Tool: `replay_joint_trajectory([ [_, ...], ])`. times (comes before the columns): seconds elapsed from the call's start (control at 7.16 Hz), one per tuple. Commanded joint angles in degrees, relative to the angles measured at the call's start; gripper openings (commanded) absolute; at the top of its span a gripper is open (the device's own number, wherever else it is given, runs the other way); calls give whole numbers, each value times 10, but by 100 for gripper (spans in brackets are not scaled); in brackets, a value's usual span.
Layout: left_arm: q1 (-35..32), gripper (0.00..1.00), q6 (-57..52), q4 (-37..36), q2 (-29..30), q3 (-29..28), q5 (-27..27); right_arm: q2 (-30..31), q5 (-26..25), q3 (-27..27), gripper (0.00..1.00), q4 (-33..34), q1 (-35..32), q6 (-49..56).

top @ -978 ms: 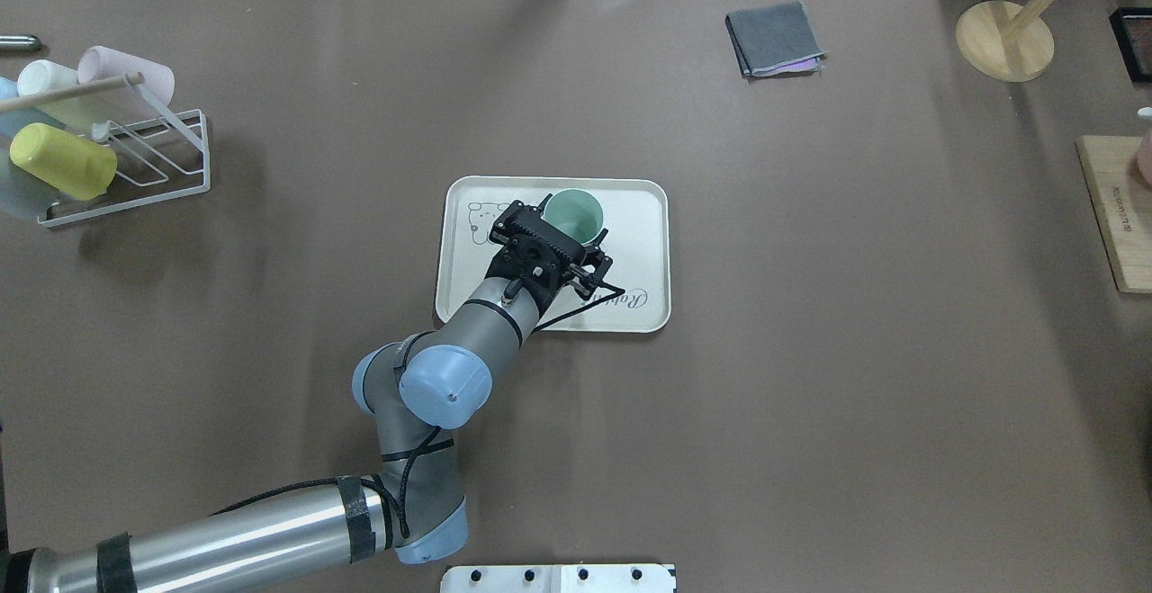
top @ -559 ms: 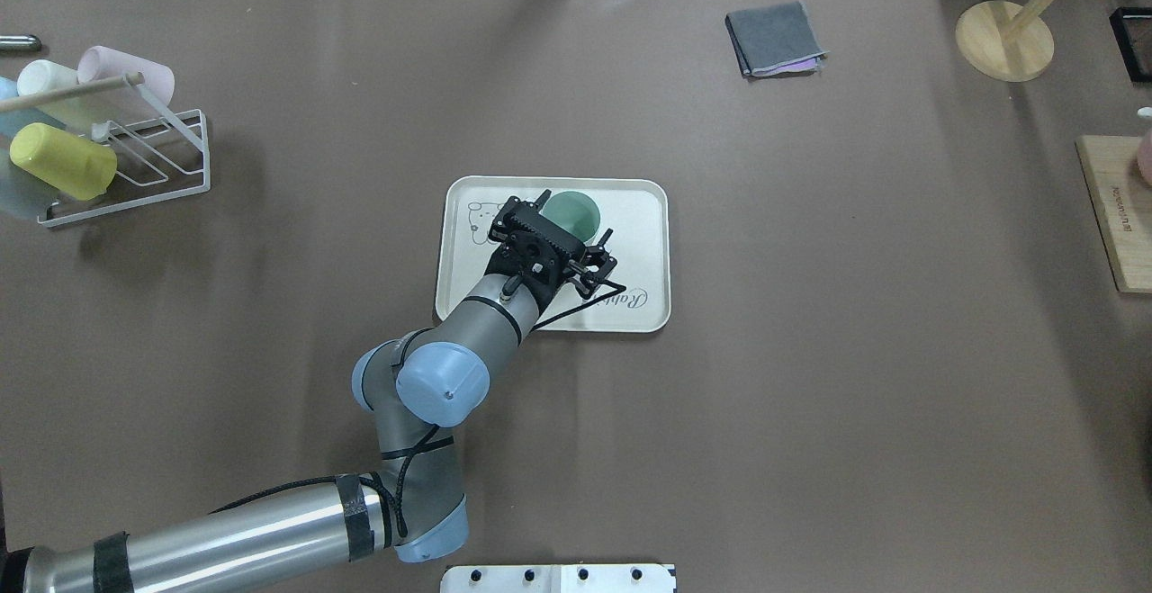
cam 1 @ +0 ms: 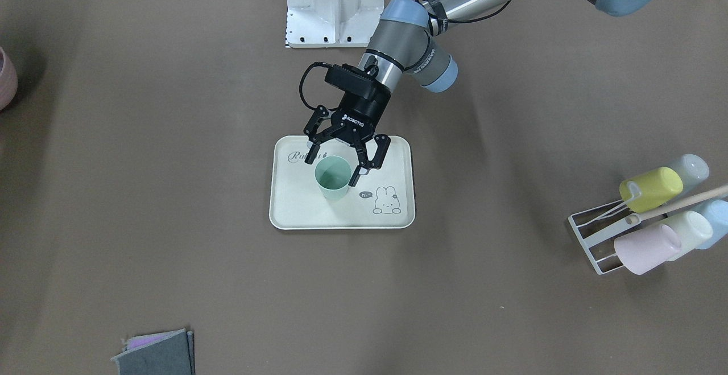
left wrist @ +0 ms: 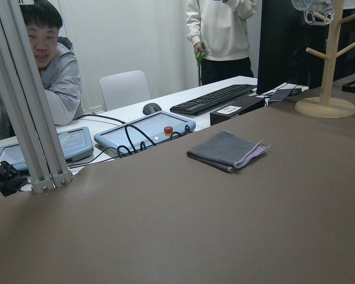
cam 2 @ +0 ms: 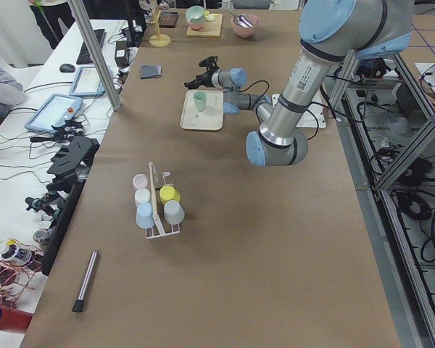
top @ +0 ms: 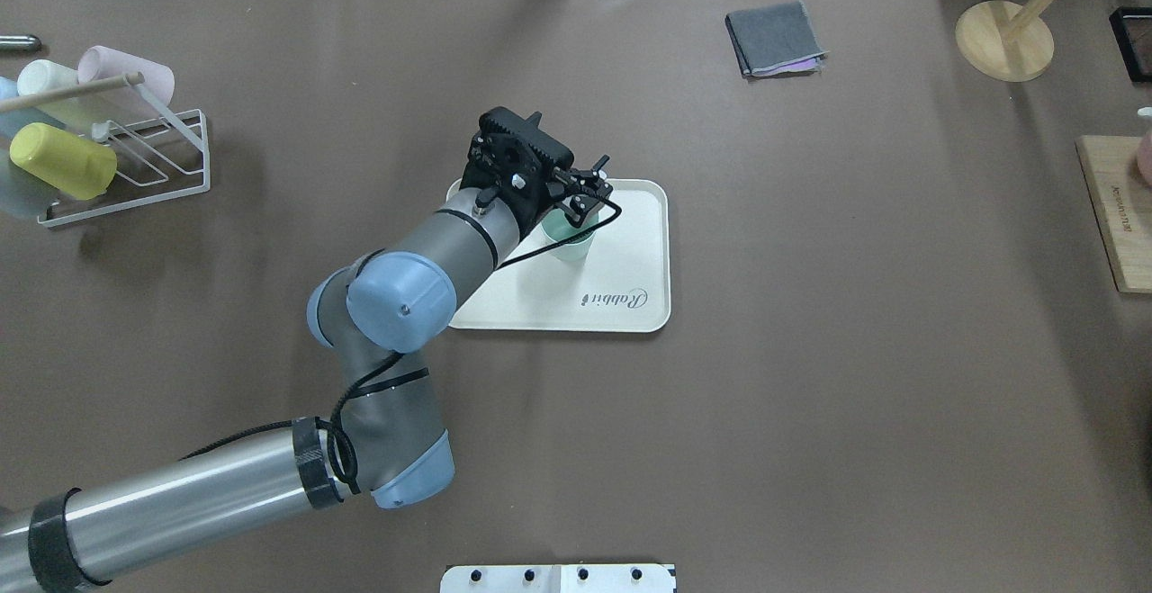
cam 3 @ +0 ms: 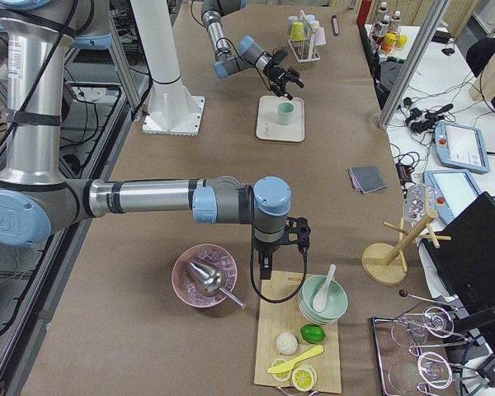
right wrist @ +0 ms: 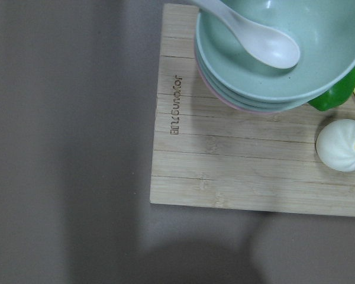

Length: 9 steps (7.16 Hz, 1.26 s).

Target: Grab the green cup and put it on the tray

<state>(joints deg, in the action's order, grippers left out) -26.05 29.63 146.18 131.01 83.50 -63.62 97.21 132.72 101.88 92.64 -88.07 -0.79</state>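
Tray [cam 1: 341, 217] — one green cup [cam 1: 333, 181] upright — left tool [cam 1: 331, 171] spread.

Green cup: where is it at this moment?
In the front-facing view, the green cup stands upright on the tray, near its middle, just view-left of the bunny drawing.

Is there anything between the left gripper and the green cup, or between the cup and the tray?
Nothing visible. The green cup stands upright on the tray, and the open left gripper hangs above it.
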Motion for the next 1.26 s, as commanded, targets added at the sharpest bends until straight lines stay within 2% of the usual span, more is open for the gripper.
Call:
replay_joint_trajectory([
  [0.0,-92,98,17,-145,-49,123,-102,0,0,0,100,0,0,0],
  [0.14,-178,98,18,-166,-98,161,-203,0,0,0,100,0,1,0],
  [0.42,-372,98,17,-176,-163,163,-416,1,0,0,100,0,2,0],
  [0.56,-440,98,12,-184,-196,161,-478,1,0,0,100,0,2,0],
  [0.7,-492,98,10,-185,-226,157,-512,1,-2,1,100,0,2,0],
  [0.84,-535,98,7,-188,-234,130,-544,0,-3,0,100,0,2,0],
  [0.98,-572,98,6,-214,-225,93,-576,0,-4,0,100,0,3,0],
  [1.12,-587,98,-3,-227,-216,64,-580,0,-8,0,100,0,3,0],
])
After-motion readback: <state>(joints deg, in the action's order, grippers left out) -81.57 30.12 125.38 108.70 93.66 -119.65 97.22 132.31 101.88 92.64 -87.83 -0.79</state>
